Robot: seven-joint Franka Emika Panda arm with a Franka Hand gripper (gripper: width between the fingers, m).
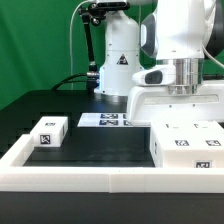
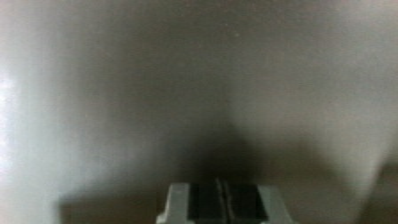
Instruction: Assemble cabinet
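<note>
While the gripper (image 2: 217, 198) is sitting low beside the cabinet body (image 1: 186, 143), jaws pressed together on nothing — I'm reading this as a push, not a grasp.
Body is resting at the exterior view's right, just beside the border rail (image 1: 100, 172); small block (image 1: 49, 132) is lying well apart at that view's left. Advising low, square, slow contact.

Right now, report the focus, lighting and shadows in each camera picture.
Exterior view: fairly sharp and evenly lit, with the white plastic box-shaped cabinet body and the small white tagged block bright against the black table. Wrist view: soft and out of focus, filled by a pale blank surface, with a dark shadow spreading from the gripper.
</note>
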